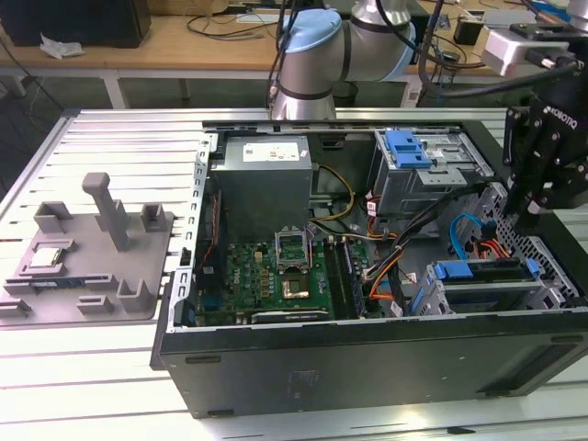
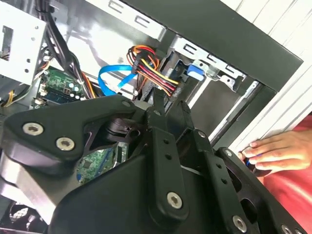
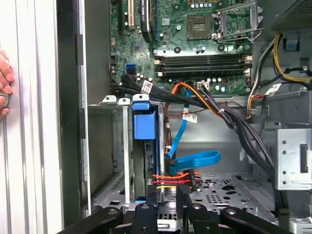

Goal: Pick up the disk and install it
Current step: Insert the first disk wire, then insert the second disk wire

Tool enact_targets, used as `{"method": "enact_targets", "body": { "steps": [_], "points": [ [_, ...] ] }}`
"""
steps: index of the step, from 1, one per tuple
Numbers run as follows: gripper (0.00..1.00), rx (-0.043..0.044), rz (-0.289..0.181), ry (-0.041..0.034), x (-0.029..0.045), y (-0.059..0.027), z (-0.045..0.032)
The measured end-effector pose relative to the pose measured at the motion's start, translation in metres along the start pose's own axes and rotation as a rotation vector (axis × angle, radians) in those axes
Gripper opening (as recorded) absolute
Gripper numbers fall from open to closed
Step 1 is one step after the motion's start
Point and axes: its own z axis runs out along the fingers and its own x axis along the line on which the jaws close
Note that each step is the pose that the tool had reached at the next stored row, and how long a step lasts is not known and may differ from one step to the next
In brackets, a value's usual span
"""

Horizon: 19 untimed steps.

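In the exterior view, a grey fixture tray (image 1: pixel 87 266) lies left of the open computer case (image 1: pixel 367 358). The disk (image 1: pixel 487 272) sits in the lower drive bay (image 1: pixel 501 294). The gripper (image 1: pixel 533 209) hovers above it; its fingers are partly open.

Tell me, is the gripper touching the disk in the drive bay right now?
Cannot tell. In the first wrist view the gripper sits at the end of the blue-framed disk in its bay, but red and yellow power wires cross the meeting point, hiding contact or gap.
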Motion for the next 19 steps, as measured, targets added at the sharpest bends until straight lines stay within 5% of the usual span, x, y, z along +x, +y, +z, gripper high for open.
{"method": "enact_targets", "body": {
  "steps": [5, 19],
  "points": [
    [0.30, 0.0009, 0.000, 0.0310, -0.0125, 0.0011, -0.0038],
    [0.30, 0.0013, 0.000, 0.0450, -0.0159, 0.0012, -0.0043]
  ]
}}
